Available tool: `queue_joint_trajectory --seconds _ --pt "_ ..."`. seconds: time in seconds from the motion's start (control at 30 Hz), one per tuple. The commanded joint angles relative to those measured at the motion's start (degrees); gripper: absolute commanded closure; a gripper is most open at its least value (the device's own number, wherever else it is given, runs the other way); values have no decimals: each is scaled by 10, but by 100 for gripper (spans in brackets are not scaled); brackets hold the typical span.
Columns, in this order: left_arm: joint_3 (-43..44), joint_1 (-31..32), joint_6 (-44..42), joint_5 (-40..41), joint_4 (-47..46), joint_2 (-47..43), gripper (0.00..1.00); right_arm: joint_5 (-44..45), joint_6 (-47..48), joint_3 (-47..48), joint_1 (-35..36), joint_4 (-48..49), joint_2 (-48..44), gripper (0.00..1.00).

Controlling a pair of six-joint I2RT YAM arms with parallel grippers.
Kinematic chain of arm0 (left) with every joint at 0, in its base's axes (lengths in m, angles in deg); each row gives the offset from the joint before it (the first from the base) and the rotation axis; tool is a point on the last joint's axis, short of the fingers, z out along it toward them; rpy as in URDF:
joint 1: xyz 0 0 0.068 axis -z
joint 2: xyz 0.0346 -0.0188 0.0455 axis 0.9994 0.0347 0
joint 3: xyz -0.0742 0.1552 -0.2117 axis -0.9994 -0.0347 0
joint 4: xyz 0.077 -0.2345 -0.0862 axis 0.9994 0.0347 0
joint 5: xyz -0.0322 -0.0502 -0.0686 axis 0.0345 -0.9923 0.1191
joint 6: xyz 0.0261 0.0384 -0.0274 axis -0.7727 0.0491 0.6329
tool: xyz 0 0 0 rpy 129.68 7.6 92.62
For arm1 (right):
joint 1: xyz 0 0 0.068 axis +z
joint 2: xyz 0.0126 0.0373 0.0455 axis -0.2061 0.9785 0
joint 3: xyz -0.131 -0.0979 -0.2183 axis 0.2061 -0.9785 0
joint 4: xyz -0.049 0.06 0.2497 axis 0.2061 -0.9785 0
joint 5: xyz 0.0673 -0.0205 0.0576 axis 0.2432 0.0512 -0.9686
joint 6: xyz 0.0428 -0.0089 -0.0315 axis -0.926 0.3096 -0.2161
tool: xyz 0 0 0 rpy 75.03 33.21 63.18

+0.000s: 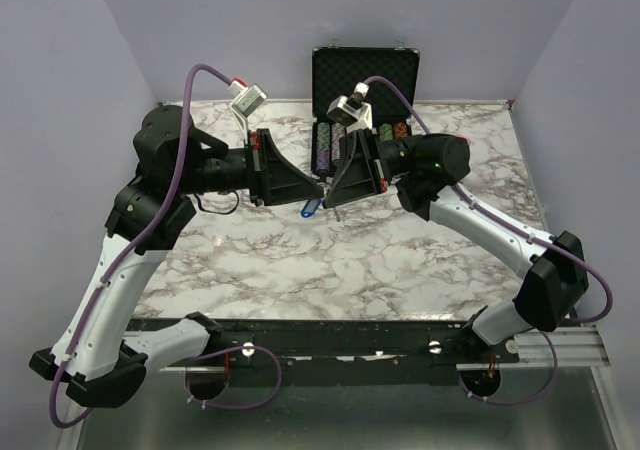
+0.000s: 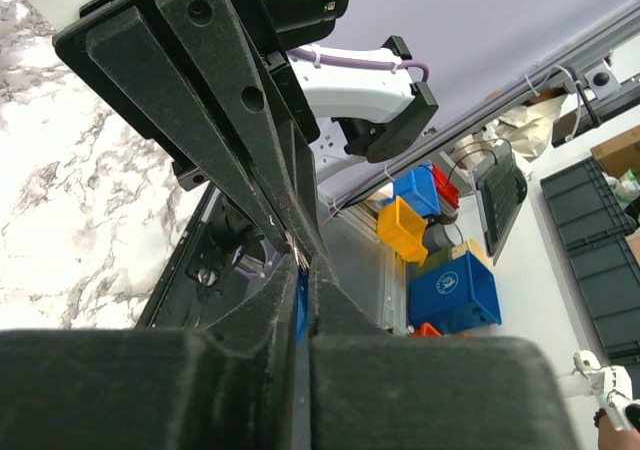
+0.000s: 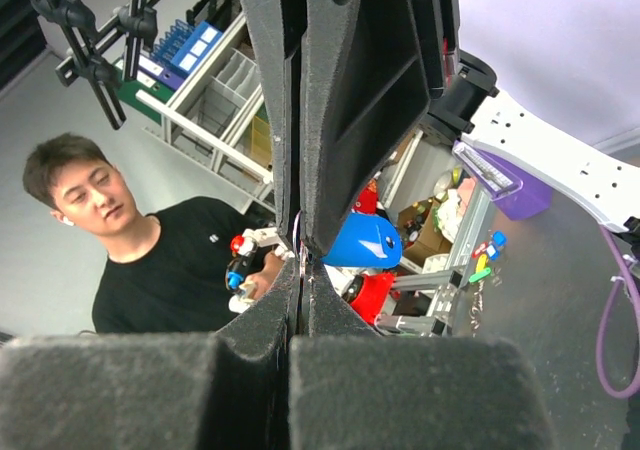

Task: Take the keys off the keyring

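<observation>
Both grippers meet tip to tip above the middle of the marble table (image 1: 300,270). My left gripper (image 1: 322,187) is shut on the key with the blue oval head (image 1: 311,207), which hangs just below its tip. A blue sliver of the key (image 2: 300,305) shows between the left gripper's (image 2: 305,262) closed jaws. In the right wrist view the blue head (image 3: 368,240) sticks out beside the left gripper's fingers. My right gripper (image 1: 336,200) (image 3: 300,262) is shut on the thin silvery keyring (image 3: 298,232), of which only a fine arc shows.
An open black chip case (image 1: 365,70) with rows of chips (image 1: 325,145) stands at the back of the table, right behind the grippers. Purple cables loop over both arms. The table's near edge carries a black rail (image 1: 340,335).
</observation>
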Motion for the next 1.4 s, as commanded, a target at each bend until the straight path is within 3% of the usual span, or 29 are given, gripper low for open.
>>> queue_joint_trajectory --seconds 0.0,0.2,0.23,0.3,0.43,0.5,0.7,0.93,1.37 --pt "12 5 -13 -14 18 3 98 -6 22 21 5 -17 -8 99" --pt "16 5 -14 9 39 8 100 1 59 23 5 -63 -13 98" --pt "18 5 -11 14 39 8 100 3 71 24 5 -82 -15 93" --pt "22 5 -2 25 36 9 100 10 98 28 5 -117 -18 68" --pt "21 5 26 42 9 8 100 35 184 44 4 -229 -30 53" --pt "20 2 42 50 -4 7 100 55 241 58 5 -309 -37 53" --pt "16 -9 76 81 -32 0 100 164 315 60 5 -395 -64 50" --pt "19 -22 108 135 -49 -12 100 275 351 57 5 -442 -85 50" --pt "15 -26 146 167 -111 -26 100 360 357 39 5 -446 -111 40"
